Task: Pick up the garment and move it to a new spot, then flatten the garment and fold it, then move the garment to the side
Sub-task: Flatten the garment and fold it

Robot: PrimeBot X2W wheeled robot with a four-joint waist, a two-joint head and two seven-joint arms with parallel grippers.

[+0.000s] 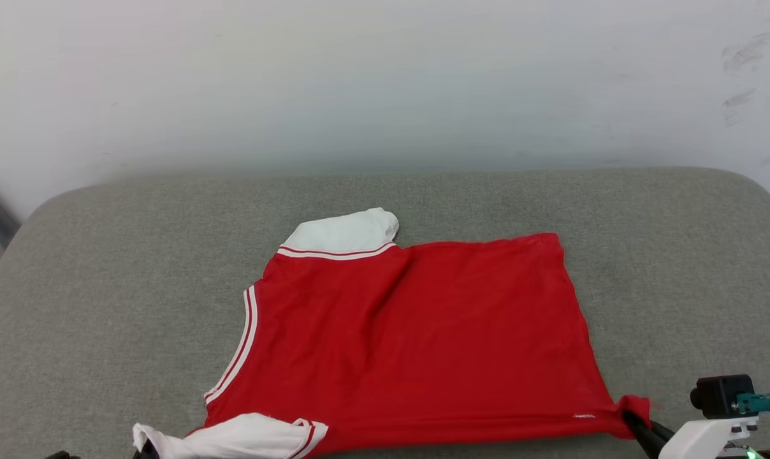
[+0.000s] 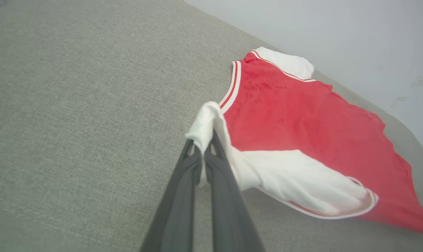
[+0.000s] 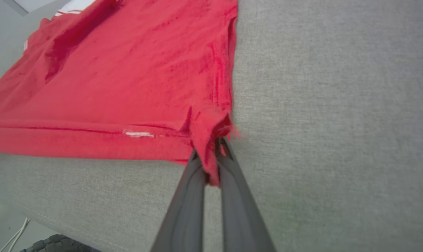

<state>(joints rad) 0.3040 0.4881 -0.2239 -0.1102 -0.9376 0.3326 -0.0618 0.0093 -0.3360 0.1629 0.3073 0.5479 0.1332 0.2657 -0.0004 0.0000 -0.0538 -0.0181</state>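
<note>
The garment, a red jersey with white sleeves and red-and-white trim, lies spread on the grey cushion with its plain side up. My left gripper is shut on the tip of the near white sleeve, lifting it slightly. At the bottom edge of the head view that sleeve bunches up. My right gripper is shut on the red hem corner, seen at the lower right of the head view. The far sleeve lies flat.
The grey fabric cushion has bare room to the left, right and behind the shirt. A pale wall rises behind it. The cushion's front seam runs close under my right gripper, with a white cable on the floor below.
</note>
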